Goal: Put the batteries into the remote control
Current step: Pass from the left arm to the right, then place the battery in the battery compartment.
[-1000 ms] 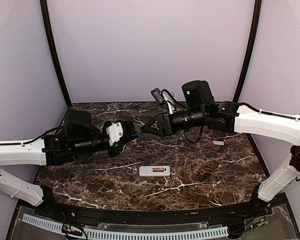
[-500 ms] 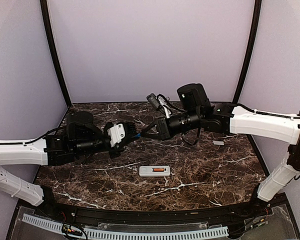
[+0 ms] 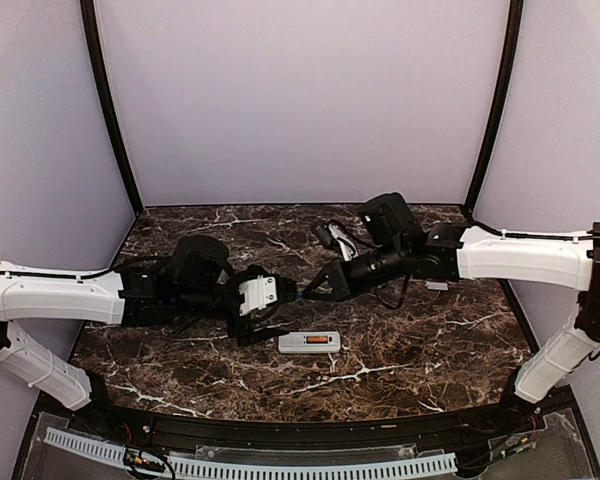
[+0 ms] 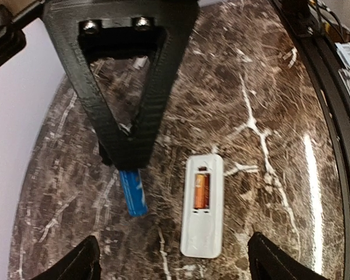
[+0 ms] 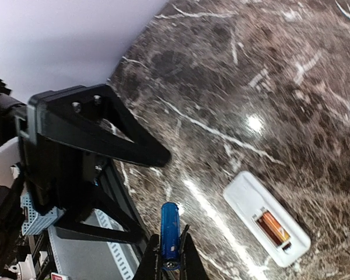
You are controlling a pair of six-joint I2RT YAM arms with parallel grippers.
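Right wrist view: blue battery [image 5: 170, 227] is clamped by the right gripper [image 5: 170, 259], partly cut off below; left gripper [image 5: 153, 196] is spread wide.

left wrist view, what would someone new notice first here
The slim blue cylindrical battery stands out first, pinched at the tip of the black right tool against the dark marble-patterned table. Just to its right in that view, the small white rectangular remote control lies back up on the table. An orange cylindrical battery is already seated in its open bay.
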